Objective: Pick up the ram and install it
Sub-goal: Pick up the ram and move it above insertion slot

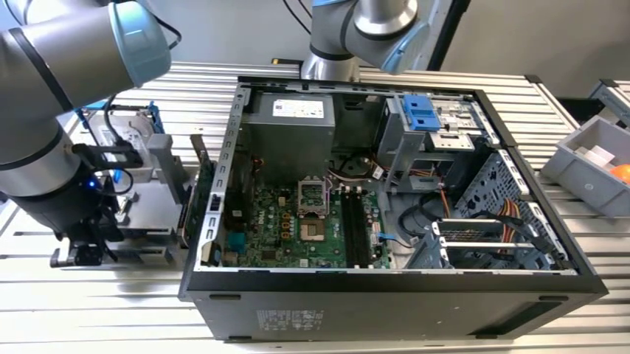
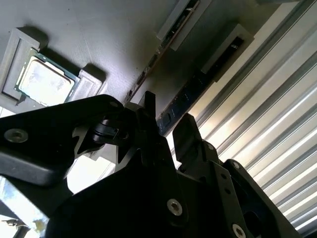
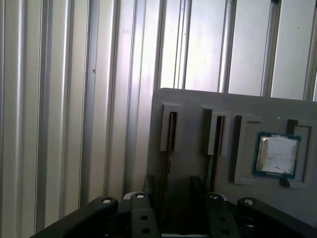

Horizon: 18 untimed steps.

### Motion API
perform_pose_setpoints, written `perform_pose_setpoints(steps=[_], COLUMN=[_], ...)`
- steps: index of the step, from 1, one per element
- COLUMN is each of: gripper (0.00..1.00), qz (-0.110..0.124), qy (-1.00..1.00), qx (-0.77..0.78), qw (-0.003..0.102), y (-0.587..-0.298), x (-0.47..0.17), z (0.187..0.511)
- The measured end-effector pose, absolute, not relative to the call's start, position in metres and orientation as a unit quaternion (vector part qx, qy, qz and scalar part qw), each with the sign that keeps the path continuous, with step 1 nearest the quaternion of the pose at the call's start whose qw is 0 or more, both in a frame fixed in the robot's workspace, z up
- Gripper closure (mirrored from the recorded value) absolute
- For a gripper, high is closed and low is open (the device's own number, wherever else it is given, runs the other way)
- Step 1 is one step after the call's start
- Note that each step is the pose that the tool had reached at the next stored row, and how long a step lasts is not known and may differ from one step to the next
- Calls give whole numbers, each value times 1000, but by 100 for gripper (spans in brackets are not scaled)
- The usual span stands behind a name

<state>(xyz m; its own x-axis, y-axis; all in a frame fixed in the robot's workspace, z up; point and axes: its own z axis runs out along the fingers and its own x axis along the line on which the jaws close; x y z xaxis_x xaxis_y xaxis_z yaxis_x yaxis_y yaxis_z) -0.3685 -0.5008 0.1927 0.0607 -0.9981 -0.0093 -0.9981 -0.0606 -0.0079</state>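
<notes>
The fingers (image 2: 148, 111) stand apart, one on each side of the ram (image 2: 185, 99) and seemingly not pinching it, as the gripper (image 2: 167, 123) hangs over the grey holder (image 3: 198, 106), where the stick stands on edge in a slot near a processor chip (image 3: 276, 154), all on the ribbed table (image 3: 59, 99).

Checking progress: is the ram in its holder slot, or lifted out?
In its slot: in the second wrist view the ram stands on edge in the grey holder, gripper at it.

Arm (image 1: 44, 158) bent low; gripper (image 2: 167, 121) fingers (image 2: 187, 131) parted
</notes>
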Motion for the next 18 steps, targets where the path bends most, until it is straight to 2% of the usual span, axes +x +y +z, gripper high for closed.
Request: perform_pose_setpoints(steps=[18], gripper=[0], qz=[-1], qy=[685], qx=[-728], qw=[8], y=[-501], x=[-371], z=[190])
